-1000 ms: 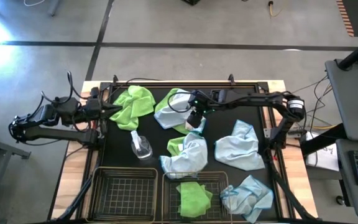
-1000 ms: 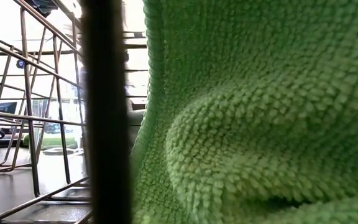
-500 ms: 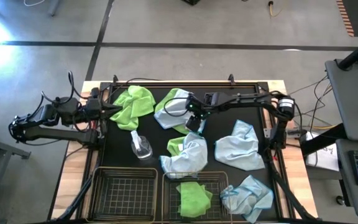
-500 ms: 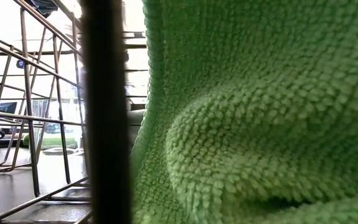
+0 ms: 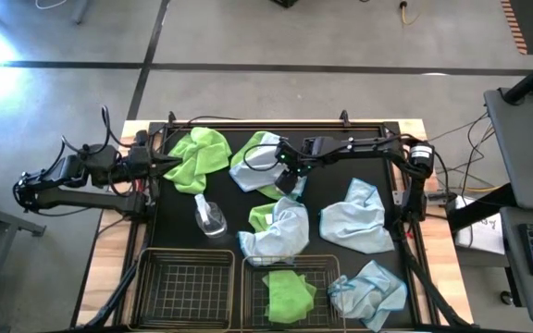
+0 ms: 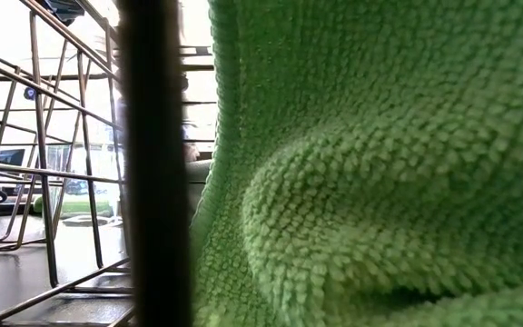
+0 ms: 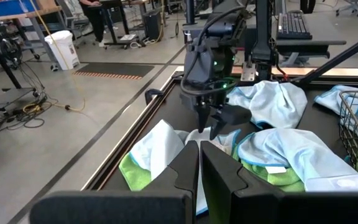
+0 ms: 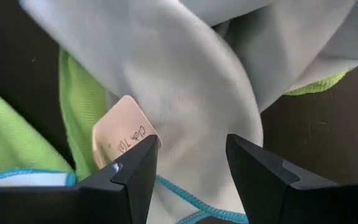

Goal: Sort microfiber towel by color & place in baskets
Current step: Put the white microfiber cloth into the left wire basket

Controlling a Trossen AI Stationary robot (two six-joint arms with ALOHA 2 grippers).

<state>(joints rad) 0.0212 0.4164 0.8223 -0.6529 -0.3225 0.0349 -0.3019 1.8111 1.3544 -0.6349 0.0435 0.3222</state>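
Observation:
Lime green and pale blue microfiber towels lie scattered on the black table. My right gripper [image 5: 291,176] [image 8: 191,168] hangs open, pointing steeply down, just above a pale blue towel [image 5: 255,157] [image 8: 185,93] at the far middle. That towel bears a tan tag [image 8: 124,138] and lies partly on a green towel [image 8: 79,106]. The left wrist view shows the right gripper [image 7: 213,127] close over the cloth; I see no touch. Two black wire baskets stand at the near edge. The left basket [image 5: 185,291] holds nothing, and the right basket [image 5: 322,268] holds a green towel [image 5: 290,294] [image 6: 379,182]. My left gripper [image 5: 163,165] [image 7: 199,163] waits shut at the far left.
A clear spray bottle [image 5: 209,217] lies left of centre. A green towel [image 5: 200,155] lies at the far left. Other pale blue towels lie at the middle [image 5: 280,231], at the right [image 5: 357,217] and near the right basket [image 5: 373,291]. Basket wires [image 6: 62,136] block the low view.
My right gripper has sunk toward the pale blue towel at the far middle and stayed open, while its arm has stretched farther out over the table. The towels have not moved.

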